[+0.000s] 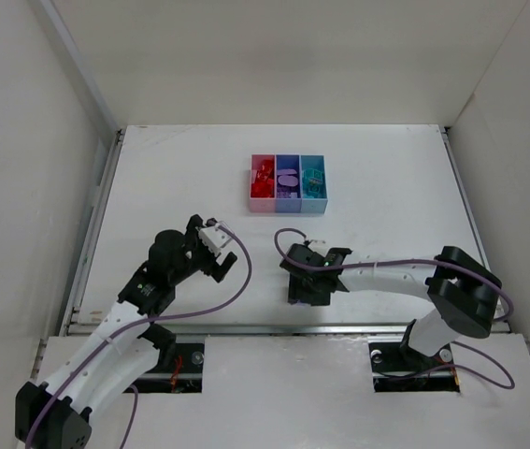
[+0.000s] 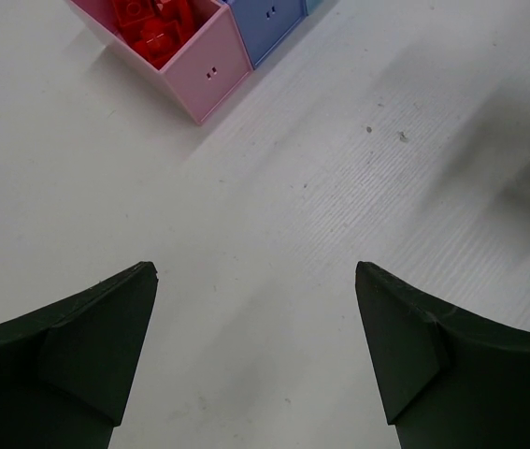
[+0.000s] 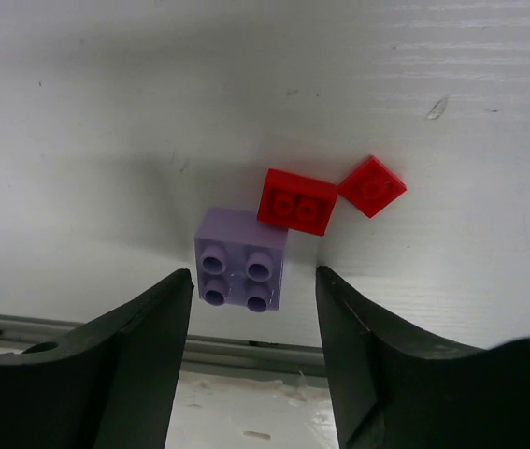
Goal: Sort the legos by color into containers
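The right tool hung low over the white worktop with its two dark fingers parted and straddling a lilac four-stud plastic brick. One finger stood almost against the brick's side and the other showed a clear gap, so the tool was released and nothing was clenched yet. Just beyond the tips, touching the lilac brick's far corner, lay a red two-stud plastic brick. A small red square one-stud piece sat corner to corner with that, further out toward the gap side. A metal rail at the worktop's edge ran under the fingers on the near side. Well ahead of the tool stood the row of three joined open bins, pink, purple-blue and light blue, each already holding pieces of its own colour. The left tool was also released, fingers wide over bare worktop, with the pink bin ahead of it and off to one side. The step in hand looked like the pick-up of the lilac brick for the purple-blue bin. The next move would call for centring the fingers on the brick and closing squarely. The tool should then lift straight up so the red brick leaning against it is not dragged along.
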### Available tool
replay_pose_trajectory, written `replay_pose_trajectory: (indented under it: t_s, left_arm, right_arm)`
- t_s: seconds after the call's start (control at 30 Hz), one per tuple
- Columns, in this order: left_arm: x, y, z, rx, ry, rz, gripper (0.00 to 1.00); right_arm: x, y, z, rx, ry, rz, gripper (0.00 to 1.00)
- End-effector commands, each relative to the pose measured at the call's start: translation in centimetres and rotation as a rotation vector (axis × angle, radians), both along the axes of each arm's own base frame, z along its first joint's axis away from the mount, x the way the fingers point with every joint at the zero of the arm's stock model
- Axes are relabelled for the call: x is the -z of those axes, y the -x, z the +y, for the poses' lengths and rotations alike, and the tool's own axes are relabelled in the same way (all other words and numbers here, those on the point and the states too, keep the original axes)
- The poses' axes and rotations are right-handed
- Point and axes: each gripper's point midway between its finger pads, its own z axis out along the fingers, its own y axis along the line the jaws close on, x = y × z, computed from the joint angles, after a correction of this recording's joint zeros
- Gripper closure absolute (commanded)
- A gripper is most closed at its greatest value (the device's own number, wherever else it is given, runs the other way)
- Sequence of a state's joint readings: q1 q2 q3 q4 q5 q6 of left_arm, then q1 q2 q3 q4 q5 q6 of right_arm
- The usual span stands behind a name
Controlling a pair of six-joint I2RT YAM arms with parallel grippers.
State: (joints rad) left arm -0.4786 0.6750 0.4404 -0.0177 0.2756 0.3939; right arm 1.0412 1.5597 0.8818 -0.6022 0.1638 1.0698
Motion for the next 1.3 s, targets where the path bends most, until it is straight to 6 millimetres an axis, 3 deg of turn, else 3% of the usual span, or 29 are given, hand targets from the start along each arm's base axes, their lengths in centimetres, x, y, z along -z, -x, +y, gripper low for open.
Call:
replay_pose_trajectory:
  t_s: [0.0, 0.2, 0.27, 0.3, 0.37, 0.43, 0.63, 0.67, 0.7, 0.73, 0.77, 0.83, 0.97, 1.0, 1.03, 1.1, 1.13, 1.27]
  left_arm:
    - [-1.8, -0.2, -0.4, 0.004, 0.051, -0.059, 0.15]
    - [-2.0, -0.3, -0.3, -0.006, 0.052, -0.069, 0.15]
    - [-1.6, -0.2, -0.2, -0.007, 0.048, -0.061, 0.15]
    - [-1.6, -0.2, -0.2, -0.007, 0.048, -0.061, 0.15]
    - [-1.6, -0.2, -0.2, -0.007, 0.048, -0.061, 0.15]
    - [-1.6, -0.2, -0.2, -0.007, 0.048, -0.061, 0.15]
    - [-1.8, -0.4, -0.1, -0.015, 0.050, -0.071, 0.15]
    - [-1.8, -0.5, 0.0, -0.025, 0.046, -0.073, 0.15]
    - [-2.0, -0.6, 0.0, -0.025, 0.051, -0.081, 0.15]
    - [-2.2, -0.7, 0.2, -0.040, 0.051, -0.091, 0.15]
    - [-2.2, -0.7, 0.2, -0.040, 0.051, -0.091, 0.15]
    - [-2.7, -0.9, 0.5, -0.061, 0.053, -0.111, 0.15]
    - [-3.2, -1.1, 1.1, -0.099, 0.060, -0.128, 0.15]
    - [-3.4, -1.3, 1.3, -0.113, 0.062, -0.139, 0.15]
    - [-3.9, -1.5, 1.5, -0.126, 0.068, -0.157, 0.15]
    - [-3.9, -1.7, 2.0, -0.160, 0.064, -0.170, 0.14]
    - [-3.9, -1.7, 2.0, -0.160, 0.064, -0.170, 0.14]
    - [-3.2, -2.0, 2.6, -0.186, 0.049, -0.158, 0.14]
  right_arm:
    - [-1.1, -1.3, 0.6, 0.057, -0.008, -0.064, 0.40]
    - [-0.6, -1.6, 0.9, 0.035, -0.006, -0.071, 0.46]
    - [-0.5, -1.6, 1.3, 0.032, -0.008, -0.061, 0.54]
    - [-0.2, -1.5, 1.2, 0.023, 0.002, -0.058, 0.67]
    - [-0.5, -1.7, 1.4, 0.015, -0.003, -0.064, 0.82]
    - [-1.5, -1.4, 2.1, -0.017, -0.012, -0.073, 0.98]
    - [-6.8, -1.5, 4.9, -0.252, -0.032, -0.190, 1.00]
    - [-9.7, -3.1, 5.6, -0.279, -0.047, -0.291, 1.00]
    - [-10.9, -3.5, 6.3, -0.298, -0.066, -0.318, 1.00]
    - [-12.8, -5.6, 5.8, -0.262, -0.040, -0.401, 1.00]
    - [-15.8, -7.4, 6.4, -0.240, -0.071, -0.468, 1.00]
    - [-17.6, -10.8, 6.6, -0.258, -0.053, -0.534, 1.00]
    - [-20.1, -20.0, 5.7, -0.185, -0.004, -0.600, 1.00]
    - [-22.4, -21.8, 6.1, -0.166, -0.018, -0.637, 1.00]
    - [-20.5, -23.6, 6.4, -0.182, 0.032, -0.613, 1.00]
    - [-20.4, -26.6, 6.0, -0.173, 0.034, -0.611, 1.00]
    - [-20.0, -28.5, 6.8, -0.176, 0.032, -0.619, 1.00]
    - [-18.6, -33.5, 6.2, -0.140, 0.071, -0.641, 1.00]
